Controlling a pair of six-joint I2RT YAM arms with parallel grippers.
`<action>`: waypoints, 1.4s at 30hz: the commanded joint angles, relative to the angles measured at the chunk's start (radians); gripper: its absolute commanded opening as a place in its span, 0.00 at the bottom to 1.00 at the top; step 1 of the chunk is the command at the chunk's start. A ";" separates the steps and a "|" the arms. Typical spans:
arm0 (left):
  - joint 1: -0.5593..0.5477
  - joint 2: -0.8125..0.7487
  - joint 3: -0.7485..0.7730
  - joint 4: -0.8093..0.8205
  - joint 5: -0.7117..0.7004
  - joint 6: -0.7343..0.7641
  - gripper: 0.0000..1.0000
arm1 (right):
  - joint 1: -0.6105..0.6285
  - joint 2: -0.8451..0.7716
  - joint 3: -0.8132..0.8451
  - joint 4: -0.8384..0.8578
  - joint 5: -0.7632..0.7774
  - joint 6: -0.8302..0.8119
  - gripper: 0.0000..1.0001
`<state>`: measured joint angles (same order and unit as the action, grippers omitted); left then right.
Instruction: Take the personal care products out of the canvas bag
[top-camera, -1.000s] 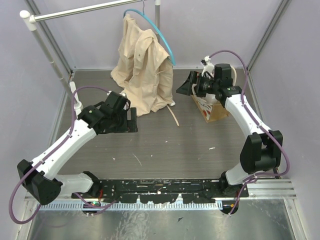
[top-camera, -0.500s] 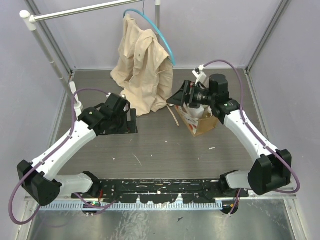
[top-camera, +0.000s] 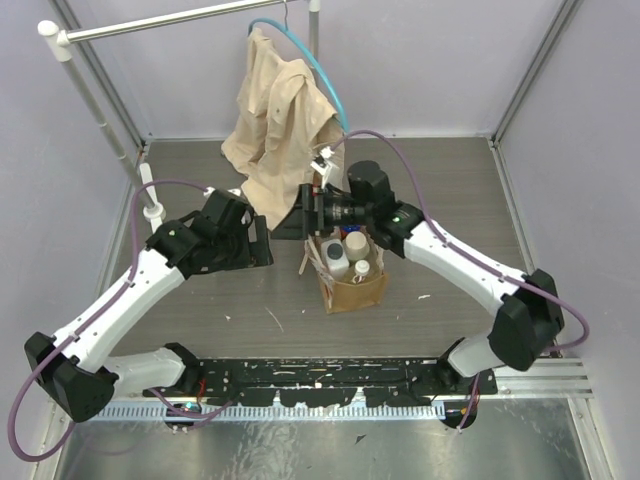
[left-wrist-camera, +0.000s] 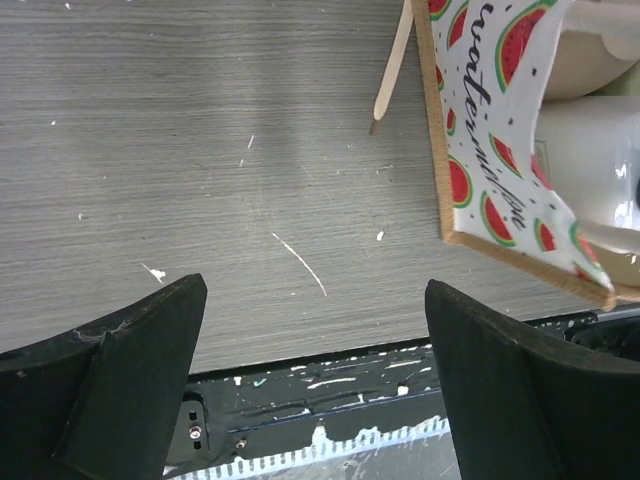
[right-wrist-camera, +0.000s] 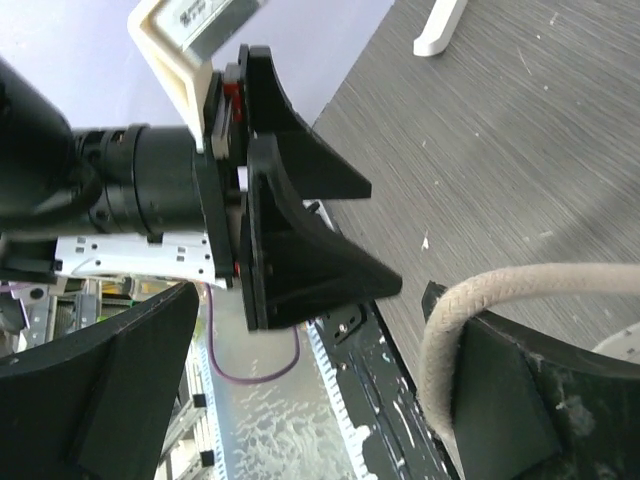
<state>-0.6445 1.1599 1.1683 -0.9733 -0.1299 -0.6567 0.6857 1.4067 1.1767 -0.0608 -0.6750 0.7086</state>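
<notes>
The canvas bag (top-camera: 352, 288) stands upright mid-table with its top open. Pale personal care products show inside it: a white bottle (top-camera: 336, 263), a cream-capped one (top-camera: 356, 244) and a small white-capped one (top-camera: 362, 268). My right gripper (top-camera: 303, 213) sits just behind the bag's left rim, open. In the right wrist view one cream handle (right-wrist-camera: 500, 285) lies looped over one of its fingers (right-wrist-camera: 520, 390). My left gripper (top-camera: 262, 240) hangs open to the left of the bag with nothing between its fingers. The left wrist view shows the bag's watermelon print (left-wrist-camera: 490, 150) and a white bottle (left-wrist-camera: 590, 160).
A beige shirt (top-camera: 280, 130) hangs on a blue hanger (top-camera: 322, 62) from the rail (top-camera: 150, 20) at the back. The rack's white foot (top-camera: 152, 205) stands at the left. A black mounting strip (top-camera: 320, 375) runs along the near edge.
The right arm has swung from the back right to the table's middle, and the bag has come along with it toward the left arm. The left arm has barely shifted.
</notes>
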 joint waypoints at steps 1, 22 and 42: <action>-0.003 -0.020 -0.011 0.004 -0.049 -0.022 0.98 | 0.040 0.057 0.182 0.241 0.046 0.027 1.00; -0.020 -0.054 -0.126 0.305 0.064 -0.087 0.98 | 0.038 -0.105 0.189 -0.575 0.678 -0.321 1.00; -0.257 0.075 -0.080 0.543 -0.218 0.021 0.98 | 0.037 -0.028 0.107 -0.478 0.777 -0.296 0.90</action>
<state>-0.8600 1.2064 1.0492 -0.5190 -0.2375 -0.6964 0.7227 1.3678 1.2697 -0.6163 0.0406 0.4164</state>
